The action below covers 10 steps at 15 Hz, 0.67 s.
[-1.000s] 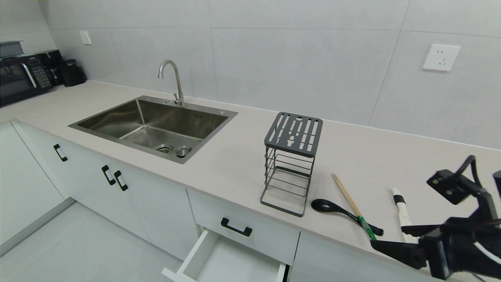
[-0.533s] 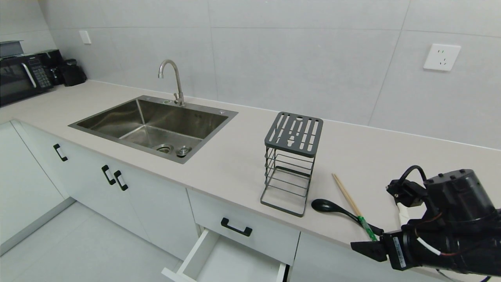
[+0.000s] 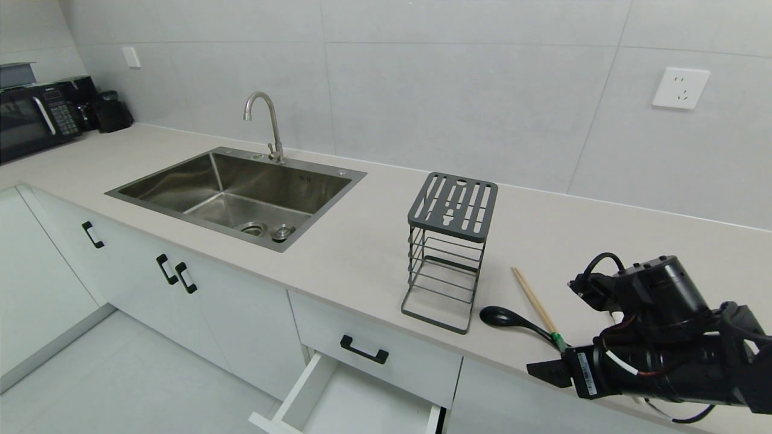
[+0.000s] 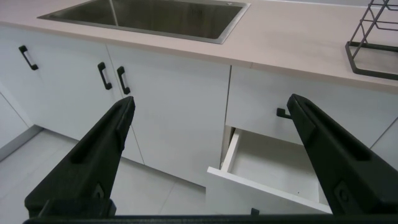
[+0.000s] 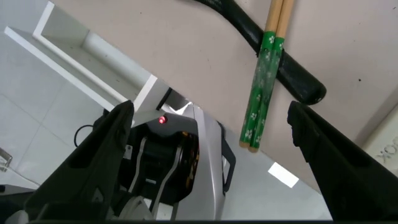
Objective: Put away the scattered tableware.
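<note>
Since the earlier frame, the right gripper (image 5: 210, 112) has been brought closer to the wire rack (image 3: 449, 253). Its fingers (image 5: 99, 162) are spread wide and nothing is held. Chopsticks (image 3: 534, 298) are laid across a black spoon (image 3: 512, 319) just right of the rack. The left gripper (image 4: 208, 102) is also held wide open and empty, below the rack, before the open drawer (image 4: 273, 168).

Pale grey wall tiles (image 3: 458, 90) fill the upper half of the frame, with 1 white socket (image 3: 680, 88) at upper right and 1 switch plate (image 3: 131, 58) at upper left. A beige countertop (image 3: 362, 241) crosses the middle, holding a steel sink (image 3: 265, 184) with a faucet (image 3: 274, 132) left of centre and a black microwave (image 3: 30, 117) at far left. Below, white cabinets (image 3: 241, 325) with black handles (image 3: 363, 349), 1 drawer (image 3: 362, 413) pulled open at bottom centre, stand on a pale tiled floor (image 3: 120, 386).
</note>
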### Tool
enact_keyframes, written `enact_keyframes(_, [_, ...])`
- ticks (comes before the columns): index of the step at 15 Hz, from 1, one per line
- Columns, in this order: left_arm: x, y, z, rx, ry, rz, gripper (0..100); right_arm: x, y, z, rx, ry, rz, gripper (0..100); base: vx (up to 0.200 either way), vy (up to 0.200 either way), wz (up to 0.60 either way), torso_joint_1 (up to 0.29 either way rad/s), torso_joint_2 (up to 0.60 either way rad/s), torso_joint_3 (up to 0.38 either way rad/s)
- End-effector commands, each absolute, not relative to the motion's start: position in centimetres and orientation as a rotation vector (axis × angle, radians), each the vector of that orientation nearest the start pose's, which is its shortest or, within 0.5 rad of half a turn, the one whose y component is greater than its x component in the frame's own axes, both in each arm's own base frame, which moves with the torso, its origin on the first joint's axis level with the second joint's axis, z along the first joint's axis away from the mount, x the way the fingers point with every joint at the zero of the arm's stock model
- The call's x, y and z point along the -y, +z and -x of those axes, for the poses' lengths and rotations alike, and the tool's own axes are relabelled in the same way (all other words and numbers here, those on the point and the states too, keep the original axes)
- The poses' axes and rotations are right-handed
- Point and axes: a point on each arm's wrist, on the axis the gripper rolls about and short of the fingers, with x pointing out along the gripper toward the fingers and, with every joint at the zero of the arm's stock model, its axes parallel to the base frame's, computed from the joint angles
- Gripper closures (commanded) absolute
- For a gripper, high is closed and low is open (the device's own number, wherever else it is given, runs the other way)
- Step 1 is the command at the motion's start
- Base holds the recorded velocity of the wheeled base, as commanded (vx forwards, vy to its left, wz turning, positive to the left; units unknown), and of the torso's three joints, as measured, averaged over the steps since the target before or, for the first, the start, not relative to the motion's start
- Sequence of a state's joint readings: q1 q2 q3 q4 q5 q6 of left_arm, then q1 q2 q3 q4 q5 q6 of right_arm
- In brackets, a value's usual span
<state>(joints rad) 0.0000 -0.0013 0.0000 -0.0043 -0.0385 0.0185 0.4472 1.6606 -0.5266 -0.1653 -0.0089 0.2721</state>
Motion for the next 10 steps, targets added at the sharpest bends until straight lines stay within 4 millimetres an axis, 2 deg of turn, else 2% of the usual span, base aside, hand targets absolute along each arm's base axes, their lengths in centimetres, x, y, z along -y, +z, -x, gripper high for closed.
enact_keyframes(1, [0.09,7.60,2.28,0.005,-0.038,-0.018,0,-10.01,8.46,-20.99,-1.003,0.261,-0.021,0,0.000,0.000,0.00,0.000,0.00,0.000])
enact_keyframes(10, [0.09,7.60,2.28,0.005,-0.038,-0.018,0,-10.40,7.81,-21.47,-1.029,0.259,-0.015,0,0.000,0.000,0.00,0.000,0.00,0.000])
